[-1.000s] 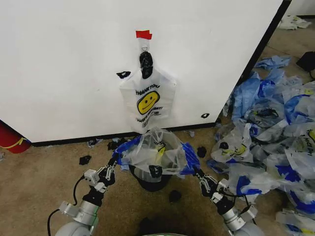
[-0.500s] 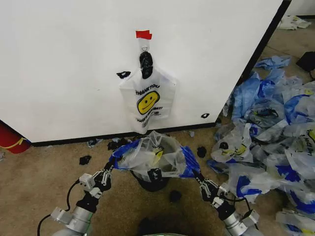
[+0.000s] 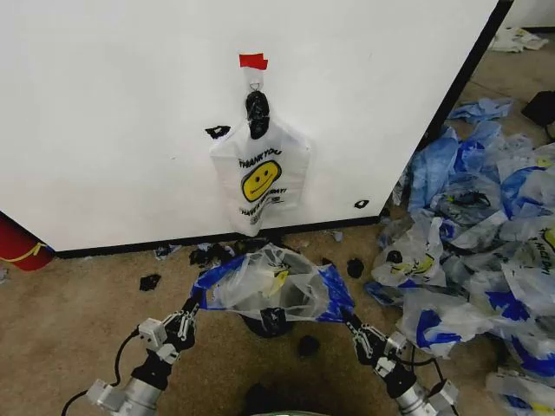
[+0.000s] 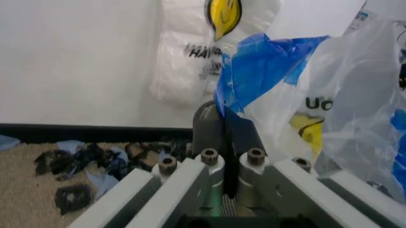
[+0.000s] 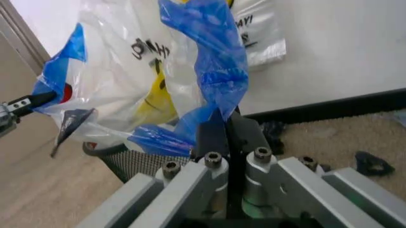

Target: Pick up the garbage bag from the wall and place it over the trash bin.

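Garbage bag [image 3: 264, 284] is stretched between our two sets of jaws: left gripper [image 3: 192, 305] and right gripper [image 3: 345, 316] are each clamped on a blue handle, holding it spread just above the trash bin [image 3: 270, 322]. Behind, a bunch of smiley bags [image 3: 259, 178] hangs on the wall [image 3: 113, 113]; black scraps [image 3: 150, 282] litter the carpet, plus a bag pile [image 3: 477, 225] off right.

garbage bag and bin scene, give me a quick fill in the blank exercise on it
1. Each gripper is shut on a ____ patch of the garbage bag.
2. The left gripper and right gripper hold the bag stretched above the ____ trash bin.
3. The bunch of bags on the wall hangs from a hook under a piece of ____ tape.

Missing words: blue; black; red
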You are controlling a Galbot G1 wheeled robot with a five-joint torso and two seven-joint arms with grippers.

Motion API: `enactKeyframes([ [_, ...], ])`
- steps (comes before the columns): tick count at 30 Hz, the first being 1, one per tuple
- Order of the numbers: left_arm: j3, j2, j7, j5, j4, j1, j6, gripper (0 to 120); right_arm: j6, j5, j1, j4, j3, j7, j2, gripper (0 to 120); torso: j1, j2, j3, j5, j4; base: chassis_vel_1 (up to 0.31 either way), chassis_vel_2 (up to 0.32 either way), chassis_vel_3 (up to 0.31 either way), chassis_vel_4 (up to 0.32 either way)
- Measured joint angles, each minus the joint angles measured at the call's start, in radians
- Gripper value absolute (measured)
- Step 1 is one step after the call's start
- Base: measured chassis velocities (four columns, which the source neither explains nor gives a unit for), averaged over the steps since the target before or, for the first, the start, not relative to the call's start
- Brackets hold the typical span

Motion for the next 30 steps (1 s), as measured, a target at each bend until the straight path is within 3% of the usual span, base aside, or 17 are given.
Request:
enactKeyframes([
  [22, 0.01, 0.019, 0.019, 0.049, 0.025, 0.058, -0.03, 0, 0.015, -0.032, 0.008, -0.064, -0.034, -0.002, 0.021, 0, 0.0, 0.0, 0.0, 0.0, 0.0, 0.0, 0.0, 0.0, 0.0],
  [30, 0.01, 0.038, 0.018, 0.053, 0.072, 0.031, -0.025, 0, 0.014, -0.03, 0.047, -0.112, -0.042, 0.005, 0.031, 0, 0.0, 0.0, 0.0, 0.0, 0.0, 0.0, 0.0, 0.0, 0.0],
])
